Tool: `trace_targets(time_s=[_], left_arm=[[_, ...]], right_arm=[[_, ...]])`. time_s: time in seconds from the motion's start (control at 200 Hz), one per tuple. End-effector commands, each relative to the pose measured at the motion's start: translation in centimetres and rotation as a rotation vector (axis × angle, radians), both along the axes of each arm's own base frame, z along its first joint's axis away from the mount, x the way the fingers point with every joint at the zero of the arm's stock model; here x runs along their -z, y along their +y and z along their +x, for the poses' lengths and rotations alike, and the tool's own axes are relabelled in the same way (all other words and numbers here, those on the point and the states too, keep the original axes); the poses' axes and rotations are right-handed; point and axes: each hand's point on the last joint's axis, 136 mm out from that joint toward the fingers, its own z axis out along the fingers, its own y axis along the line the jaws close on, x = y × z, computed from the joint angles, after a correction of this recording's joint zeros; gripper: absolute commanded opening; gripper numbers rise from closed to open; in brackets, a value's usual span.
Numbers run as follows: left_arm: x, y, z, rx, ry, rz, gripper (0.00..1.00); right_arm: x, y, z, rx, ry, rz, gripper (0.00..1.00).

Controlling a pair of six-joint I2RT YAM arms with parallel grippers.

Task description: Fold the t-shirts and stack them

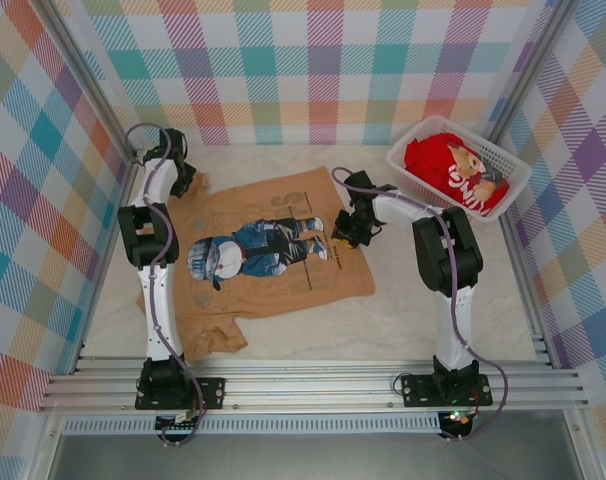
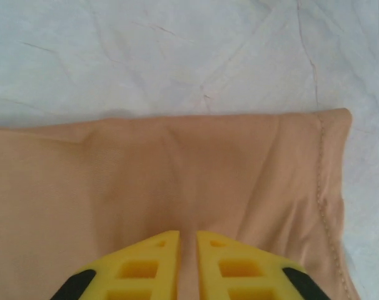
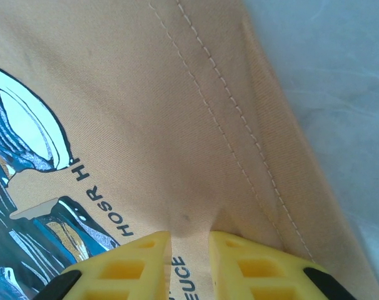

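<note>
From above, the tan t-shirt (image 1: pixel 273 250) lies spread flat and print-up on the surface (image 1: pixel 433 300), with its sleeves toward the left arm and its hem toward the right. The left hand (image 1: pixel 183 183) is down on the far left corner of the cloth. The right hand (image 1: pixel 340 237) is down on the shirt near its right edge. The red t-shirt (image 1: pixel 448 165) sits bunched in a white basket (image 1: pixel 495 152) at the far right corner, so the work looks to be at the first fold of the first shirt. The left arm covers much of the shirt's left side, and the collar cannot be made out.

In the left wrist view, the left hand (image 2: pixel 188 240) is nearly closed, with the tan t-shirt (image 2: pixel 177 169) below its fingers. A stitched edge shows to the right.

In the right wrist view, the right hand (image 3: pixel 189 240) is part open over the tan t-shirt (image 3: pixel 146 112), just inside the double-stitched hem.

The next move probably calls for a grip on the cloth with both hands. How many layers, if any, each hand holds cannot be told.
</note>
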Motion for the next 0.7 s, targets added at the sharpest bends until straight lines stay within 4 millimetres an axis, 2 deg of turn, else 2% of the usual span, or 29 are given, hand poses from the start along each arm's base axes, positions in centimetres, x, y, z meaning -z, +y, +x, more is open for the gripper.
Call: trace_targets(time_s=[0.0,0.045,0.105,0.21,0.31,0.41,0.515,0.7], left_arm=[[2.6,3.6,-5.7,-0.142,0.216,0.029,0.14],[2.5,4.0,-6.0,-0.150,0.215,0.021,0.16],[1.4,3.7,-5.0,-0.117,0.165,0.011,0.25],[-2.7,3.2,-3.7,-0.079,0.084,0.058,0.48],[-7.3,3.1,-4.4,-0.089,0.053,0.153,0.59],[-9.5,1.7,-5.0,-0.060,0.032,0.179,0.62],[-9.0,-0.6,-6.0,-0.011,0.047,0.126,0.58],[-4.7,-3.9,-9.0,0.038,0.135,-0.049,0.50]], right_arm=[[0.9,-1.3,-1.8,0.012,0.069,-0.053,0.24],[0.6,-1.2,-1.5,0.007,0.057,-0.048,0.25],[-0.3,-0.7,-1.0,-0.014,0.023,-0.047,0.25],[-2.0,-0.1,0.1,-0.061,-0.056,-0.056,0.26],[-3.7,0.5,1.4,-0.087,-0.144,-0.048,0.27],[-4.5,1.5,3.0,-0.104,-0.194,-0.023,0.29],[-4.6,3.0,5.3,-0.111,-0.224,0.016,0.30],[-4.7,5.4,9.9,-0.103,-0.291,0.065,0.32]])
